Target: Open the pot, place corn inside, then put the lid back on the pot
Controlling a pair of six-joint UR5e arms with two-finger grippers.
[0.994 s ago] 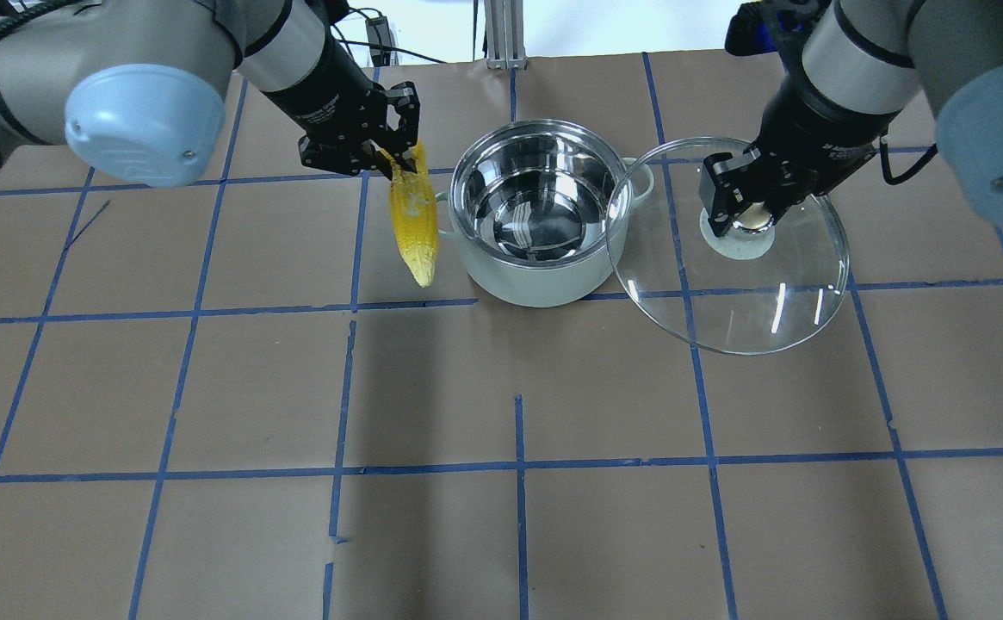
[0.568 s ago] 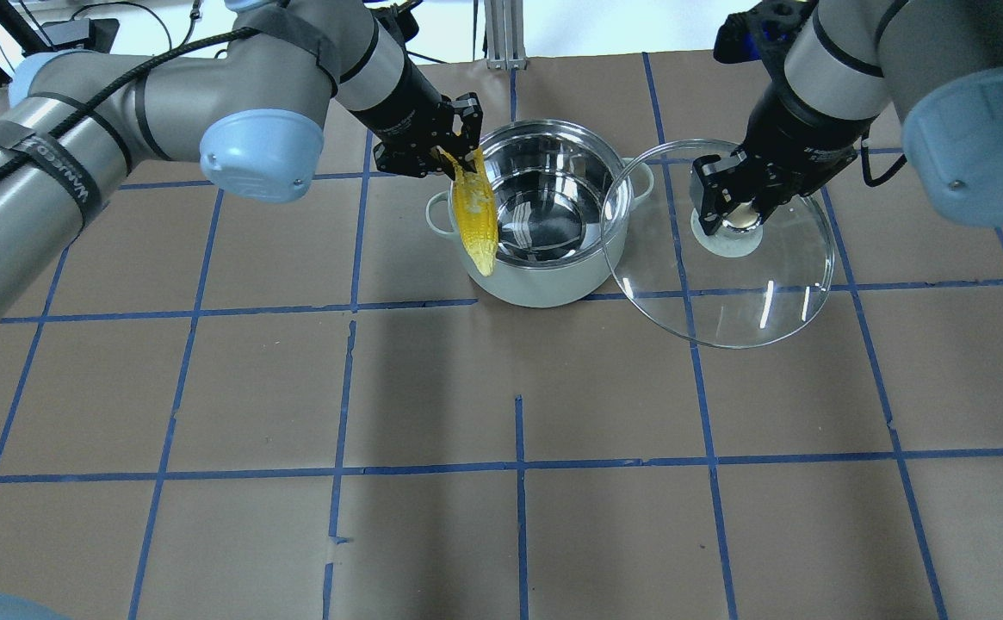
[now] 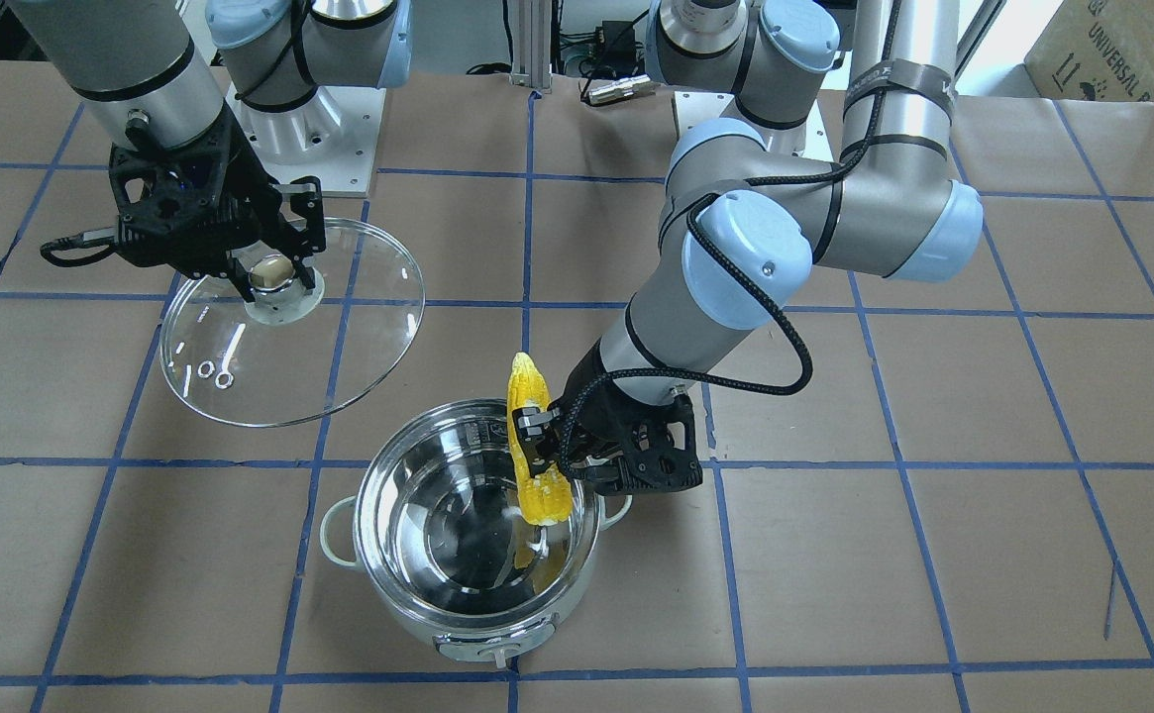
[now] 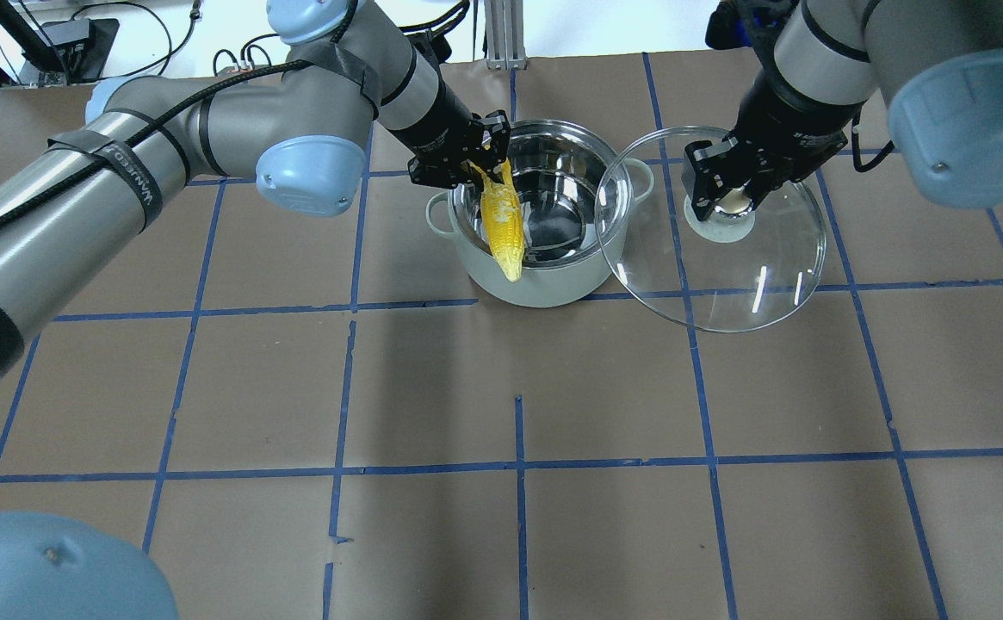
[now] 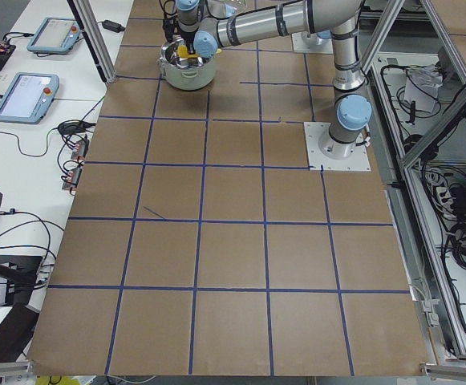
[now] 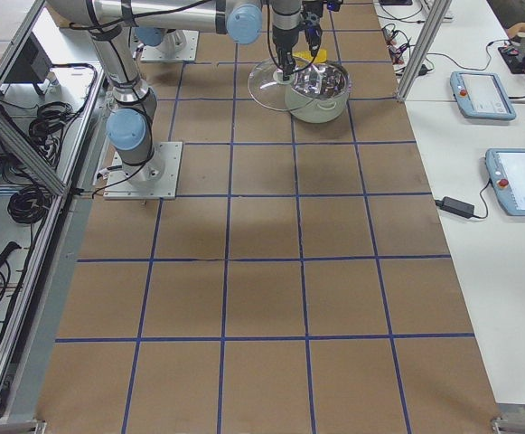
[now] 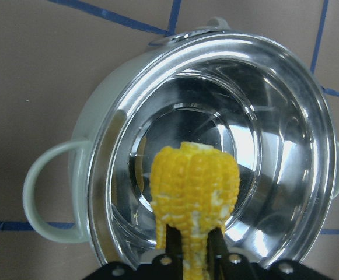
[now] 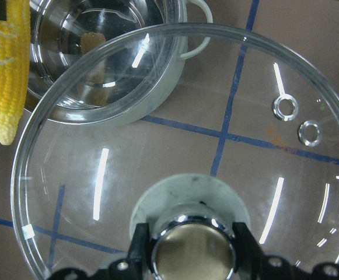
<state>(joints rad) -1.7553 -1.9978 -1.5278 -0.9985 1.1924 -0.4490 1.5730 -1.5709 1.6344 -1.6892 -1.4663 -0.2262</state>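
- The left gripper (image 4: 486, 169) has its jaws clamped on the corn (image 4: 504, 226), which hangs tilted over the open mouth of the pot (image 4: 544, 291), close to the rim on that arm's side.
- The pot stands on the counter (image 4: 639, 534) near the edge opposite the robot's bases.
- The right gripper (image 4: 732, 203) has its jaws closed on the knob of the lid (image 4: 751, 293), held beside the pot.

The bottom edge crops the left gripper (image 7: 195, 252) and yellow ear of corn (image 7: 195, 181). The round clear glass lid (image 8: 175, 134) overruns the right wrist view.
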